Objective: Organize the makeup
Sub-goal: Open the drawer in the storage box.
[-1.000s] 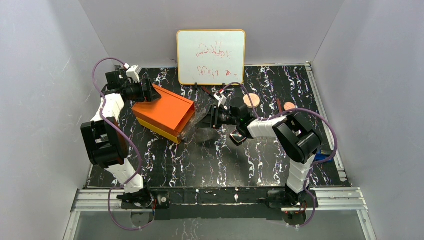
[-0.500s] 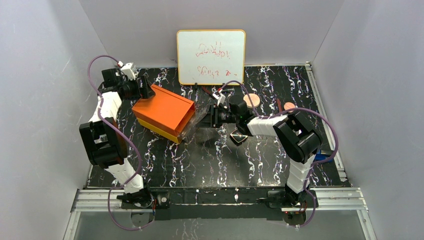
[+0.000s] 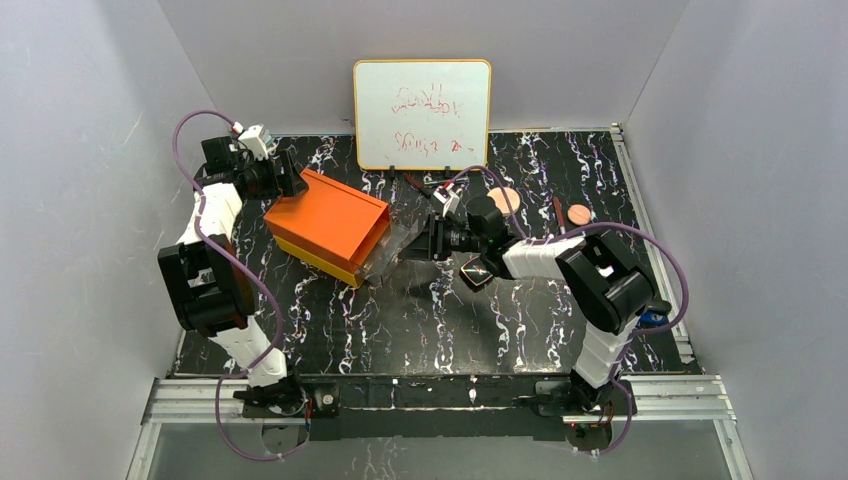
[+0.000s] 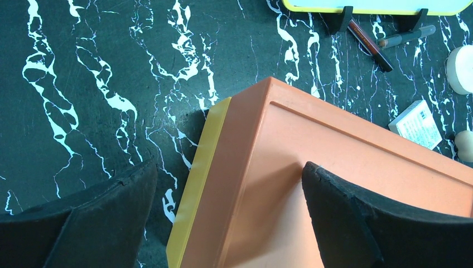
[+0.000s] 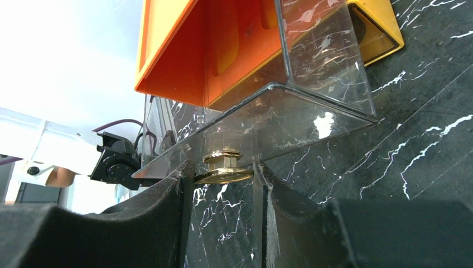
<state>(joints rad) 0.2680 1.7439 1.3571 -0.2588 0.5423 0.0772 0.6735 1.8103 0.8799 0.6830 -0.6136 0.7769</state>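
Right tool (image 5: 223,166) pinches the gold knob (image 5: 223,176) of the clear drawer (image 5: 290,106) ahead; left tool (image 4: 228,173) stands spread wide, orange box (image 4: 357,151) beneath.

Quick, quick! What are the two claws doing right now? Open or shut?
Left claw: open, holding nothing, straddling the edge of the orange box.
Right claw: shut on the gold knob of the clear drawer.
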